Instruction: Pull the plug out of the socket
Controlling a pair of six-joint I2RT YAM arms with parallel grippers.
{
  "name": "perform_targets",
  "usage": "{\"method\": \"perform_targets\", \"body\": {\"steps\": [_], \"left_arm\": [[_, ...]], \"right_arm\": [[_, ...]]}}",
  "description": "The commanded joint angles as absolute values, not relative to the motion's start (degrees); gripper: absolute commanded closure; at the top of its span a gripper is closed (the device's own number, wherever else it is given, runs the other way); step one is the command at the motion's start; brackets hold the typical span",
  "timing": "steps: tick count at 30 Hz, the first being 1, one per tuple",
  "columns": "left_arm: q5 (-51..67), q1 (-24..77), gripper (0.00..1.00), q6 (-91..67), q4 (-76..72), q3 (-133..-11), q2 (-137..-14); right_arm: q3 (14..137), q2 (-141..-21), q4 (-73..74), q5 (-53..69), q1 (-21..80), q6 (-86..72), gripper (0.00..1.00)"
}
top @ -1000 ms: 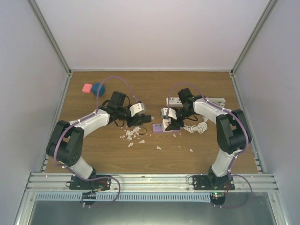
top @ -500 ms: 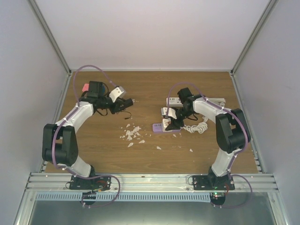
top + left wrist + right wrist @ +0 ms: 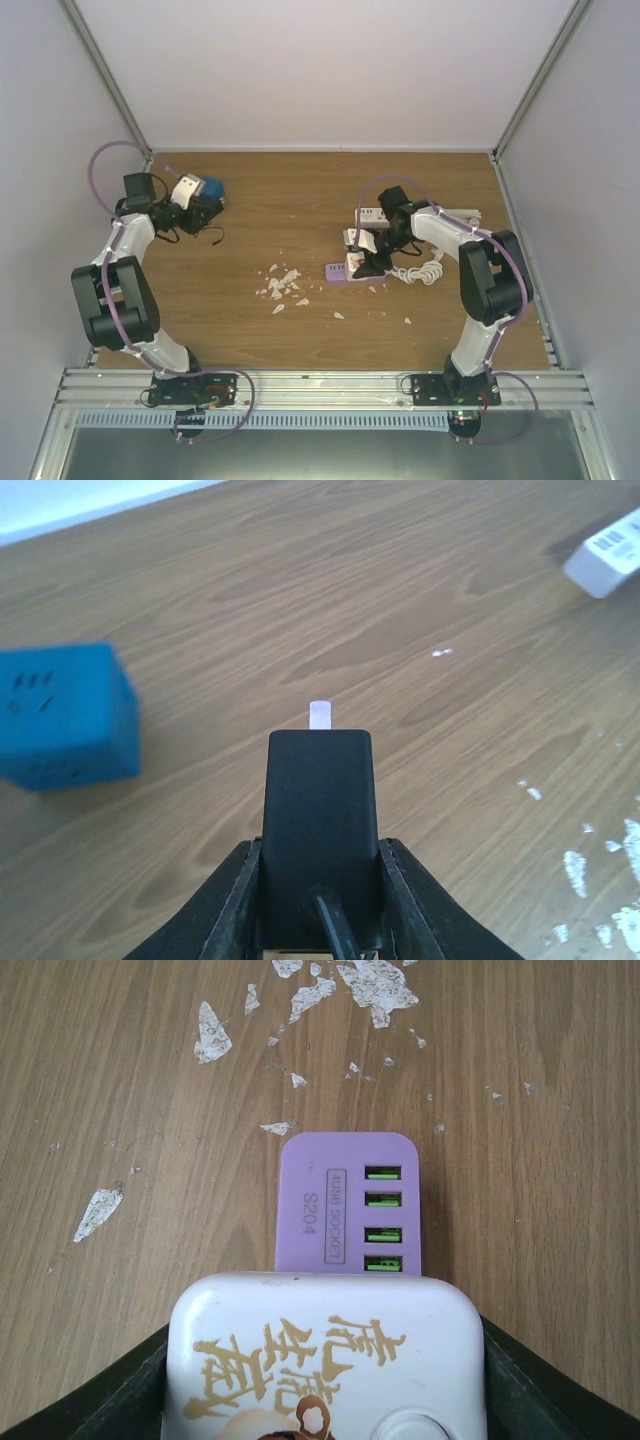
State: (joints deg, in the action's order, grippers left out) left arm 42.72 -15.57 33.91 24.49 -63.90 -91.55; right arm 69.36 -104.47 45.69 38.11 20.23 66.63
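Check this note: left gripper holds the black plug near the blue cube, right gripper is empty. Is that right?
No. The right gripper is not empty: it grips the socket, as the right wrist view shows. The left gripper does hold the plug near the blue cube.

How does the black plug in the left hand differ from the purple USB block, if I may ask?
The black plug is plain; the purple USB block shows four green ports and a label. The black plug is clamped in the left hand; the purple USB block lies on the table, poking out from the white socket unit the right hand grips. Both are boxy.
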Motion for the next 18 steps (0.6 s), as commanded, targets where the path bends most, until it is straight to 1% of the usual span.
{"method": "perform_targets", "body": {"steps": [1, 7, 10, 18], "left_arm": [[43.9, -20.6, 0.76, 33.2, 23.7, -66.5, -94.7], [42.4, -25.4, 0.76, 37.3, 25.1, -64.5, -95.4], [42.5, -26.5, 0.76, 36.9, 24.7, -64.2, -97.2], [41.6, -27.0, 0.76, 34.4, 25.0, -70.4, -106.4]], "right_arm": [[66.6, -109.9, 48.7, 21.1, 17.5, 68.6, 0.48], [66.5, -109.8, 48.2, 20.7, 17.6, 68.5, 0.48], [66.5, -110.0, 48.1, 21.1, 17.6, 68.1, 0.48], [67.4, -110.4, 48.8, 21.0, 17.5, 68.0, 0.48]]}}
